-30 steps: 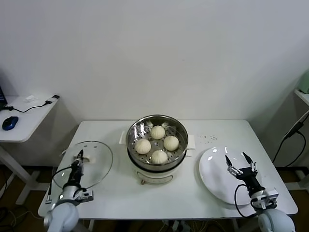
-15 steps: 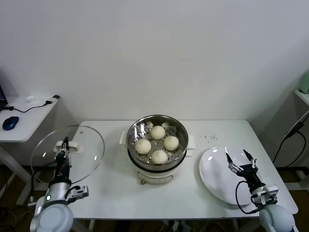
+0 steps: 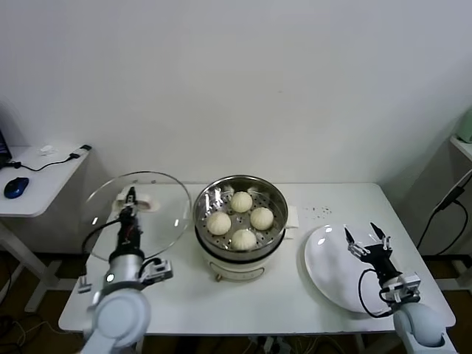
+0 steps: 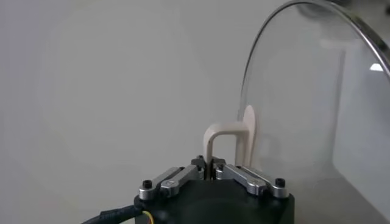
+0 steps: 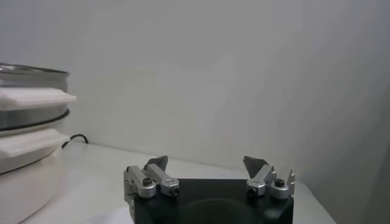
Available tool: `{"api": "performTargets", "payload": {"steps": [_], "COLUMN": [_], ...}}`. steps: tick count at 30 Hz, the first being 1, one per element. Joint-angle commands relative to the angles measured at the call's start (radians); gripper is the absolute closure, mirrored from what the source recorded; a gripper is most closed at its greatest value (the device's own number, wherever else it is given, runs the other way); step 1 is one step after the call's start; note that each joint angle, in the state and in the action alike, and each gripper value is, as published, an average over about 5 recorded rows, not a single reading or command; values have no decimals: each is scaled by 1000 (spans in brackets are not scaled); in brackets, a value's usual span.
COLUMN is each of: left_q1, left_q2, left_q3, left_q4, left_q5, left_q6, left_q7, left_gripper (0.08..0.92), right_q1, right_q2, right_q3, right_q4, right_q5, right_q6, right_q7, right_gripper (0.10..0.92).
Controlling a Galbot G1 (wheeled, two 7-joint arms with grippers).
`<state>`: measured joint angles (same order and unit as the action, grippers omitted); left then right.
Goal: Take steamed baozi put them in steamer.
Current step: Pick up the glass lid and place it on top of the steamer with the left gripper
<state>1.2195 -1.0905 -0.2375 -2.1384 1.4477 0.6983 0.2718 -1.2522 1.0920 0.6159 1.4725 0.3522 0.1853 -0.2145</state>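
Several cream-white steamed baozi (image 3: pixel 241 201) lie on the perforated tray inside the steel steamer (image 3: pixel 234 268) at the table's middle. Left of the steamer, my left gripper (image 3: pixel 130 199) is shut on the cream handle (image 4: pixel 222 137) of the round glass lid (image 3: pixel 158 214). It holds the lid tilted up off the table, with the lid's near edge close to the steamer rim. The left wrist view shows the left gripper (image 4: pixel 209 165) pinching the handle's thin leg. My right gripper (image 3: pixel 365 238) hovers open over the white plate (image 3: pixel 332 269), nothing between its fingers. The right wrist view has the right gripper (image 5: pixel 207 161) with the steamer (image 5: pixel 27 119) off to one side.
The white table (image 3: pixel 295 302) carries dark specks (image 3: pixel 318 212) right of the steamer. A higher side desk (image 3: pixel 37 195) with a blue mouse (image 3: pixel 15 187) and a cable stands at the far left. A wall rises close behind the table.
My left gripper has raised the glass lid off the table, kept it upright and carried it right, toward the steamer. The right gripper has barely shifted over the plate.
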Motion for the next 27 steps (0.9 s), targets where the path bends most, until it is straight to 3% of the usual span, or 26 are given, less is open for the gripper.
{"api": "performTargets", "payload": {"steps": [1, 15, 27], "left_q1": [-291, -354, -349], "left_q2": [-165, -400, -456], "left_q3": [337, 434, 430], "left_q4": [56, 286, 419], "left_q5": [185, 215, 213], "left_q6": [87, 87, 87], "left_q7": [206, 138, 88], "left_gripper": [858, 858, 858], "right_q1": [22, 10, 11], "right_q2": [-4, 2, 7], "right_q3": [2, 26, 29], "right_q4": [-36, -48, -50], "right_q5": [-11, -26, -33], "right_q6": [5, 17, 21], "right_q7": [2, 1, 2], "right_gripper": [203, 203, 203]}}
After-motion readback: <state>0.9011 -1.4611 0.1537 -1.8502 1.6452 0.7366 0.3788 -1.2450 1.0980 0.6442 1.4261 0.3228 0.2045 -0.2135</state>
